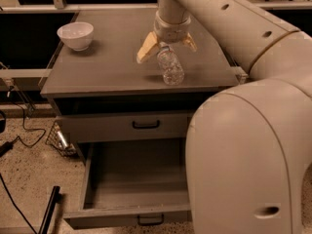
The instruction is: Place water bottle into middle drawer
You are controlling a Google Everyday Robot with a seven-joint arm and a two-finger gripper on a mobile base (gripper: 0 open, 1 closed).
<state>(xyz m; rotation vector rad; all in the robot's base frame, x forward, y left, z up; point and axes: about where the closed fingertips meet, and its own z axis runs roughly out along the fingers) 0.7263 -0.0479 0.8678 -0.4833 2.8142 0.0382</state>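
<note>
Nearest the camera, the robot's arm (243, 169) fills the right side: a broad, rounded shell of smooth cream plastic. A narrower tube of the same material, dotted with small dark holes, runs up and back over the cabinet.

Below and left of it the middle drawer (136, 179) is pulled out. It is a shallow box of flat grey sheet metal with low straight walls, a bare floor and a small black handle (150, 221) on its front lip. Directly above it is a closed drawer front (97, 126), a plain grey panel with a black loop handle.

The matte grey cabinet top (107, 67) carries the water bottle (171, 68), which is on that surface rather than in the drawer. It is clear ribbed plastic catching small highlights, and its body slants toward the front edge.

The gripper (167, 52) hangs over the bottle's far end. Its two tan, wedge-shaped fingers (145, 51) are splayed wide to either side of the neck (whether either pad touches the plastic cannot be told), so it grips nothing.

Farther back at the left corner sits a white bowl (75, 34), round and glossy, well apart from the bottle.
</note>
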